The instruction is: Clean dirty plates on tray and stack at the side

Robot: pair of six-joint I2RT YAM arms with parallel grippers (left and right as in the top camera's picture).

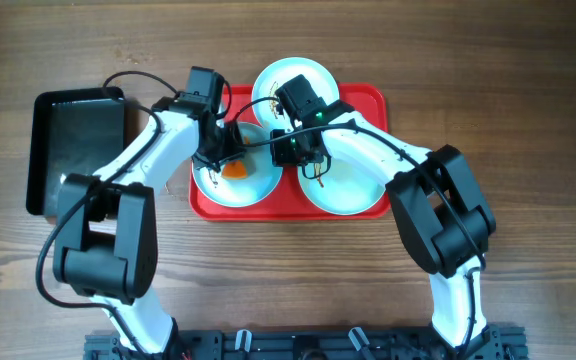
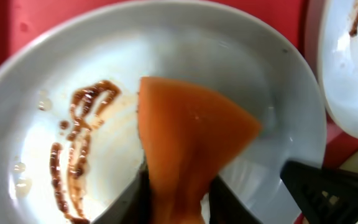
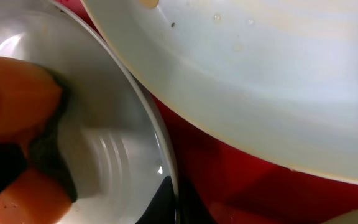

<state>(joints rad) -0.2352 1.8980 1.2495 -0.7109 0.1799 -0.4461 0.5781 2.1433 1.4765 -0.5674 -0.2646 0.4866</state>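
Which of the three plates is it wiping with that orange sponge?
The plate nearest the black tray: only it has the orange sponge on it, held by the left gripper.

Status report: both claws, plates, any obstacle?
Left claw shut on orange sponge over front-left plate, sauce smear on it. Right claw at that plate's rim, grip unclear. Claws crowded over red tray; no stack yet.

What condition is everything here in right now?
Left plate: sauce-smeared, sponge on it.
Orange sponge: gripped, resting on that plate.
Back plate: on tray, unstacked.
Right plate: on tray, unstacked.
Red tray: holding three plates.
Left gripper: shut on sponge.
Right gripper: at left plate's rim, grip unclear.
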